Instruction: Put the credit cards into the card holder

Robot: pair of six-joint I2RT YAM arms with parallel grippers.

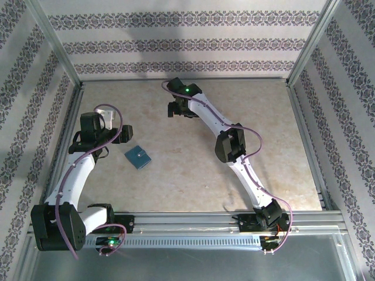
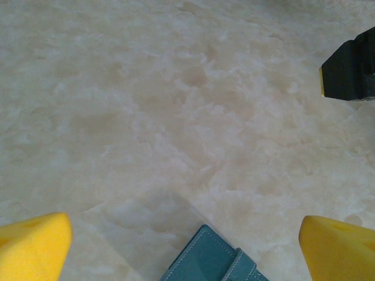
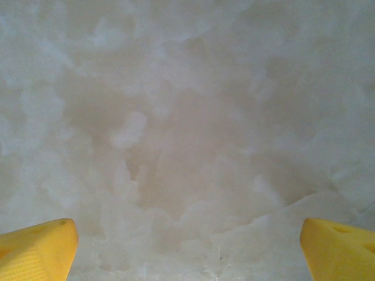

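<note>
**Holder lies just off the left hand; both hands spread and holding nothing**

The holder [image 1: 137, 157] lies flat on the table [image 1: 193, 175], left of the middle. It looks folded shut, with a small tab across its face. It is close to square and turned cornerwise to the table edges, so no long axis stands out.

The left hand [image 1: 120, 136] is just beside it. From above, the holder lies to that hand's right and a little nearer the bases. In the left wrist view it sits low between the yellow fingers [image 2: 35, 246], one corner pointing away and the rest cut off by the frame. Those fingers stand wide apart and grip nothing.

The right hand [image 1: 179, 108] is well apart, toward the far wall, its fingers likewise spread over the table. The left arm is plainly the nearer.

My guess is that the holder needs opening first, and the left hand should draw back slightly to centre on it
</note>
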